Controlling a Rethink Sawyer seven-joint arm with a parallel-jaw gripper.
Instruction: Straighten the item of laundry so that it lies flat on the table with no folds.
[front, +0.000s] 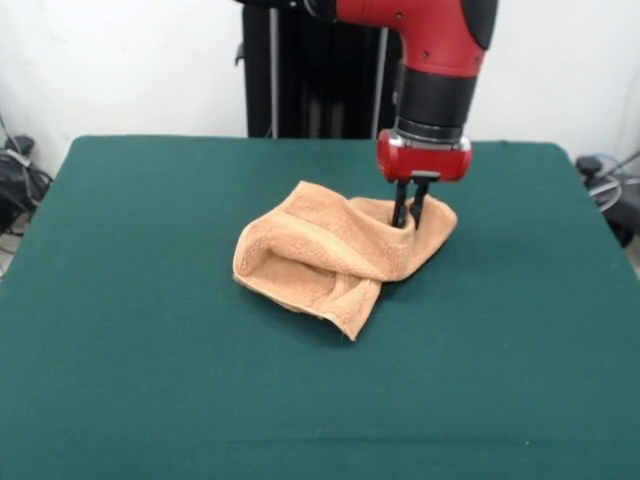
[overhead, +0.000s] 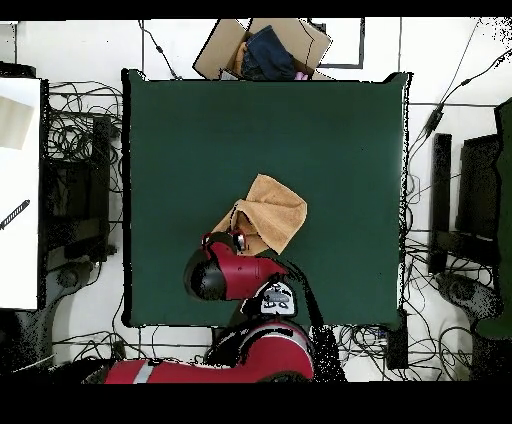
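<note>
The peach-orange towel (front: 330, 255) lies crumpled and folded over itself near the middle of the dark green table (front: 150, 300). One corner hangs toward the front, and a band stripe shows there. My gripper (front: 409, 222) points straight down into the towel's back right corner. Its two black fingers stand close together, pinched on a raised fold, with the tips hidden in the cloth. In the overhead view the towel (overhead: 270, 212) lies just above the arm's red head, and the gripper (overhead: 237, 237) sits at the towel's lower left edge on the table (overhead: 200, 130).
The black pedestal (front: 310, 80) stands behind the table's far edge. An open cardboard box (overhead: 265, 48) with dark cloth in it sits beyond the table's top edge in the overhead view. Cables and stands lie along both sides, and a white surface (overhead: 20, 190) is at the left.
</note>
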